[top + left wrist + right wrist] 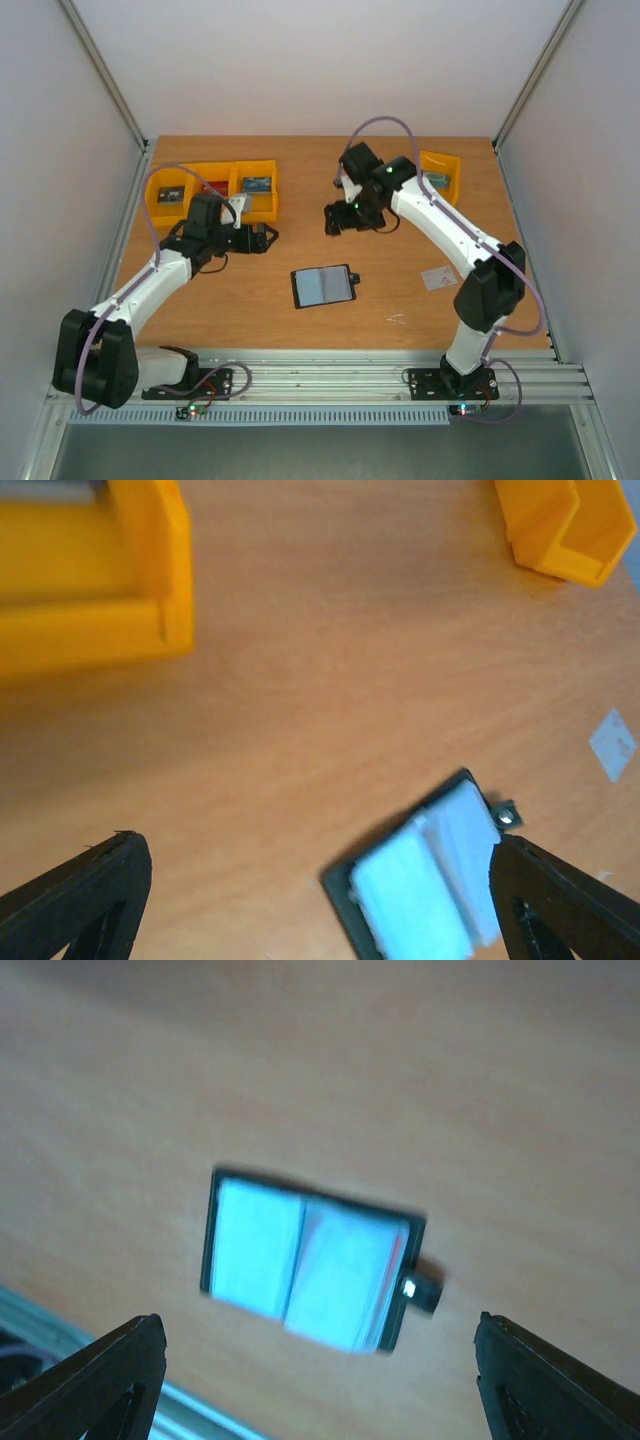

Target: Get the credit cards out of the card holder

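Open bi-fold card holder point(323, 285): black rim and tab, pale grey-blue inside. Small plastic card point(438, 277): whitish, faint reddish marks. Plastic bins point(212, 190): yellow. Wooden table point(300, 200): orange-brown. My jaws: black.

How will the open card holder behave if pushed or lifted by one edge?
The card holder lies flat and thin, so it probably slides rather than tips. Its centre fold suggests one half would likely flop.

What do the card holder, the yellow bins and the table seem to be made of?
Card holder: probably leather or imitation leather, with a black matte edge and a pale inside; too blurred to be sure.
Yellow bins: moulded plastic, with a smooth, uniform colour.
Table: wood or wood laminate, with visible grain.
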Tool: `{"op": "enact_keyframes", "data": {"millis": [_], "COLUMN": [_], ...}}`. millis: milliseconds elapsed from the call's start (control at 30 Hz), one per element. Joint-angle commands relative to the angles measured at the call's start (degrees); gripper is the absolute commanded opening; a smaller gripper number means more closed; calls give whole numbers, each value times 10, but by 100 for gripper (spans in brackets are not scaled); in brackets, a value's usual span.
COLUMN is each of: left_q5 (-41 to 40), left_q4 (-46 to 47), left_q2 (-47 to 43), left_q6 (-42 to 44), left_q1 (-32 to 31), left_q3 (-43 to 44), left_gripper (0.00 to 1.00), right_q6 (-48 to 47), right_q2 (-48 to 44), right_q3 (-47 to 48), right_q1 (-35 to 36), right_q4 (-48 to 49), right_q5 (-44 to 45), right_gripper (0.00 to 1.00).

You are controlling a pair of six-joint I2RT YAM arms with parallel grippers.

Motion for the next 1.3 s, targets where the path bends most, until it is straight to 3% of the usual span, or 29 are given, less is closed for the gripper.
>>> {"op": "enact_keyframes", "data": {"millis": [0,300,533,800,900,1267], "left_q5": [-16,-67,-88,-140,-149,-153], "left_q4": [73,131,234,266,271,279], "left_q2": [-43,-31,0,42,63,124], "left_q6": [-163,-247,-342,-433,-455,-486], "left_q1": [-51,-114,-166,-208,-224,-257], "left_q3": [-49,-140,-208,-244,-246,-217], "left_gripper": [93,95,96,98,97,83], "right_q6": [81,179,201,203,192,178], "right_q2": [-87,-129,-82,-10,13,33], "right_q3": [-134,-308,-327,-336,-342,-376], "right_q1": [28,90,100,113,112,112], "right_q4": [50,135,161,213,236,285], "right_q5": [17,51,51,36,33,-1], "right_gripper": [84,83,79,74,69,36]}}
